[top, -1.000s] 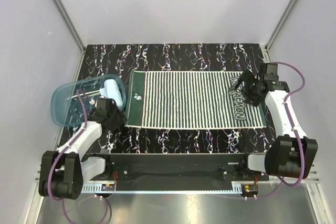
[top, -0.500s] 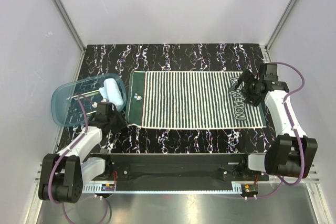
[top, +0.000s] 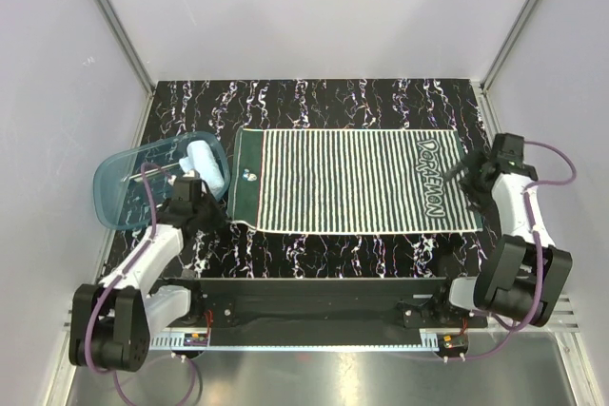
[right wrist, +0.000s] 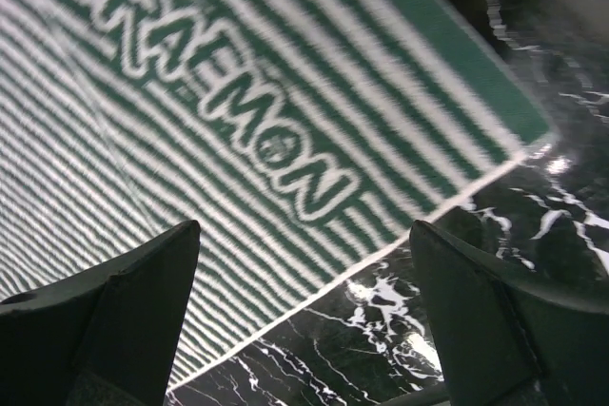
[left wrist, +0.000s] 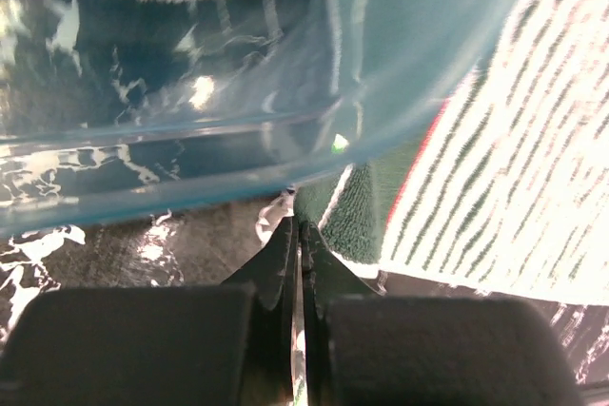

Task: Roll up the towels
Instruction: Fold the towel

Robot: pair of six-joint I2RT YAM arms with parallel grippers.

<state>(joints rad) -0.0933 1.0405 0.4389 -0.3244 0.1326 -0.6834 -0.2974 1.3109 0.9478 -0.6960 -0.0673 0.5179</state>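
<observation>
Left claw (left wrist: 299, 235) is pinched fully shut, jaws flat against each other, with the striped towel's corner caught between them. The tips sit low over the tabletop (top: 314, 102), gripping the striped towel (top: 333, 183) right at its near-left corner where the dark green border is. Right claw (right wrist: 303, 235) is the opposite: spread wide, holding nothing, hanging over the same towel's right end near the lettered patch (top: 430, 178), with the near-right corner just below it in its wrist view. So each arm has one short end of that towel. The towel itself lies flat and unrolled, long axis running left to right across the tabletop. Just off its left end is the see-through blue tub (top: 119, 199), and the light blue towel (top: 203, 161) sits bundled inside it at the side closest to the striped towel; it looks rolled to me, but I can't swear to it. My read is that the striped one is the job left. Since its long axis runs side to side, the roll has to start at a short edge and travel toward the other. From the left claw the towel lies straight ahead and to the right, and those jaws already have the corner. The right claw is still open over its end.
</observation>
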